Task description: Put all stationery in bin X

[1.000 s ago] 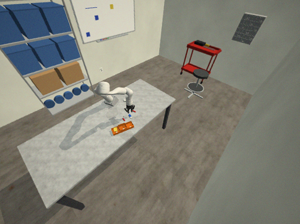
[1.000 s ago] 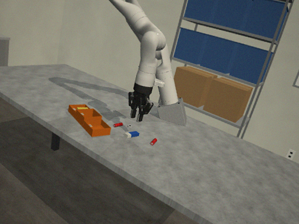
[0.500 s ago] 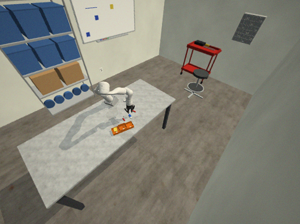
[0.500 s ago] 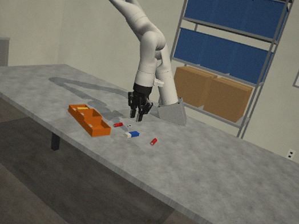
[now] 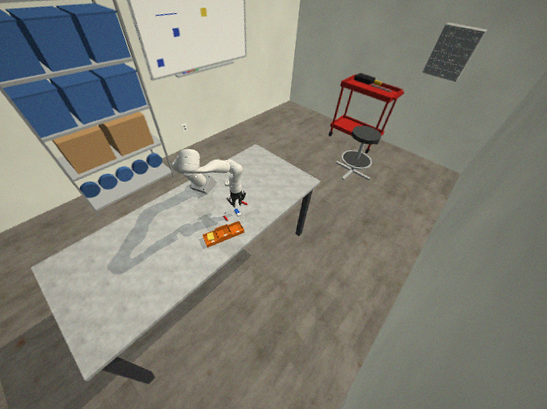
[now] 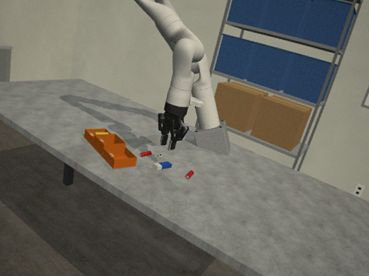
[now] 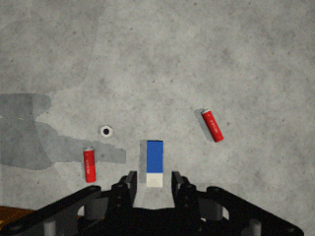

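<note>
A blue and white eraser [image 7: 155,162] lies on the grey table; it also shows in the exterior view [image 6: 162,165]. My gripper [image 7: 154,180] [image 6: 170,141] hangs above it, fingers partly apart and empty, clear of the table top. The eraser shows in the gap between the fingertips in the wrist view. An orange row of bins [image 6: 110,147] stands to the left of the eraser, with a yellow thing [image 6: 101,132] in its far compartment. I cannot read the marks on the bins.
Two red batteries [image 7: 89,164] [image 7: 212,125] lie on either side of the eraser. A small metal nut [image 7: 105,131] lies between the left battery and the eraser. The arm's base [image 6: 212,137] stands behind them.
</note>
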You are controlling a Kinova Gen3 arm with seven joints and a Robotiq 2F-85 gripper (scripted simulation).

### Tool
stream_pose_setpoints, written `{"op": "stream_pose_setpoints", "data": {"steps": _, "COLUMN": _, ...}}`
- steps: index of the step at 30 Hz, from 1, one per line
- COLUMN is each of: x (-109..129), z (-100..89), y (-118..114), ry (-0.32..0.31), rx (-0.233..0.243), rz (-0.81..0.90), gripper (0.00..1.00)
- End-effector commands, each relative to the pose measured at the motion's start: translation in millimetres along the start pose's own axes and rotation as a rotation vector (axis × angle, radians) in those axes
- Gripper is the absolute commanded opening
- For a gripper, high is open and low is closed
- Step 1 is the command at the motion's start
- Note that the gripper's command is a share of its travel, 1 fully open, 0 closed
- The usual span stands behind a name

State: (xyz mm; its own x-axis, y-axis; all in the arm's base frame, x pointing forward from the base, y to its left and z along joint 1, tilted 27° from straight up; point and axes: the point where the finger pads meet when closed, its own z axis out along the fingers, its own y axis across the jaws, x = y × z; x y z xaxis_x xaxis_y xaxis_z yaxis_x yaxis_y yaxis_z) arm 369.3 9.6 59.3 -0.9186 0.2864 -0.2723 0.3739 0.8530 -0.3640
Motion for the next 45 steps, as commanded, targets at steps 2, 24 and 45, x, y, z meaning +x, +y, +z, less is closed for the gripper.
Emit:
{"op": "stream_pose_setpoints", "data": {"steps": 2, "x": -0.3, "z": 3.4, "y": 0.3, "ry": -0.001, "rx": -0.001, "rz": 0.000, "gripper": 0.38}}
{"op": "stream_pose_setpoints", "data": {"steps": 24, "x": 4.3, "z": 60.4, "y": 0.0, "ry": -0.001, "rx": -0.001, "rz": 0.000, "gripper": 0.38}}
{"op": "stream_pose_setpoints", "data": {"steps": 45, "x": 0.5, "z": 68.4, "y": 0.2, "ry": -0.001, "rx": -0.001, "rz": 0.000, "gripper": 0.38}}
